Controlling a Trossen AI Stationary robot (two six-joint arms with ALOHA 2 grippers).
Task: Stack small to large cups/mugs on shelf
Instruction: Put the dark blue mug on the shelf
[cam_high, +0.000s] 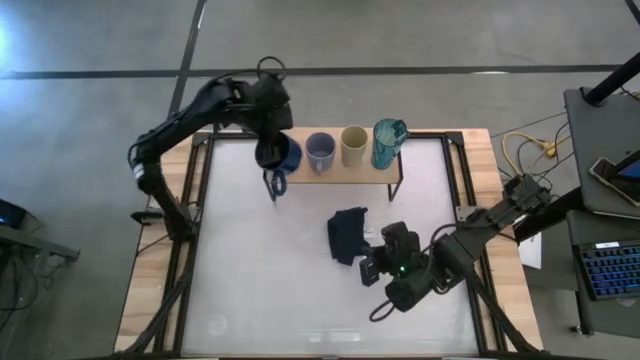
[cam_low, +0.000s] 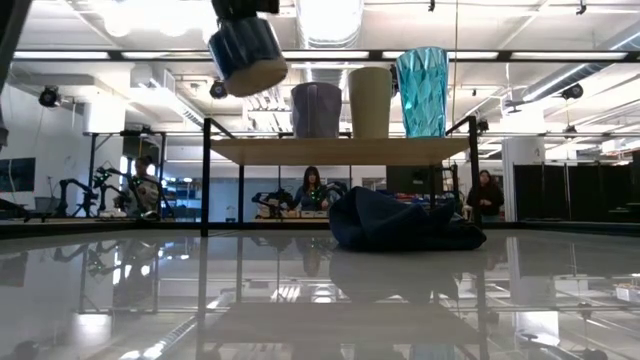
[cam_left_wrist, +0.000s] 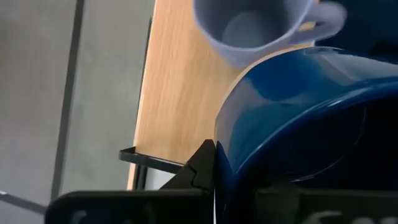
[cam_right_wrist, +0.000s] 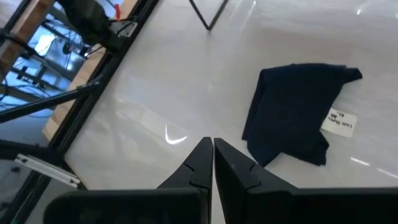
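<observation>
High view: left gripper (cam_high: 272, 152) sits over the left end of the shelf (cam_high: 330, 172), clamped on the dark blue mug (cam_high: 285, 156). Low view shows that mug (cam_low: 246, 53) tilted and held clear above the shelf board (cam_low: 340, 150), not touching it, w/ its pale base turned down and to the side. Left wrist view: blue mug (cam_left_wrist: 305, 130) fills most of the pic, pinched at the rim, w/ the grey-lavender mug (cam_left_wrist: 261, 25) just beyond it on the wood. Rest of the row stands upright on the shelf, left to right in the high view: grey-lavender mug (cam_high: 320, 151), beige cup (cam_high: 353, 145), teal mug (cam_high: 387, 143), close beside each other; teal one is tallest in the low view (cam_low: 421, 92), beige cup (cam_low: 370, 102) next to it. Right gripper (cam_high: 368, 270) is well above the white tabletop (cam_high: 250, 280), fingers pressed together and holding nothing, near a crumpled dark navy cloth (cam_high: 347, 235). Right wrist view: fingers (cam_right_wrist: 200, 163) meet at the tips, cloth (cam_right_wrist: 292, 112) just ahead w/ a small white tag on it. Low view also has the cloth (cam_low: 400, 222) lying in front of the shelf, and people (cam_low: 311, 188) at desks in the room behind.
</observation>
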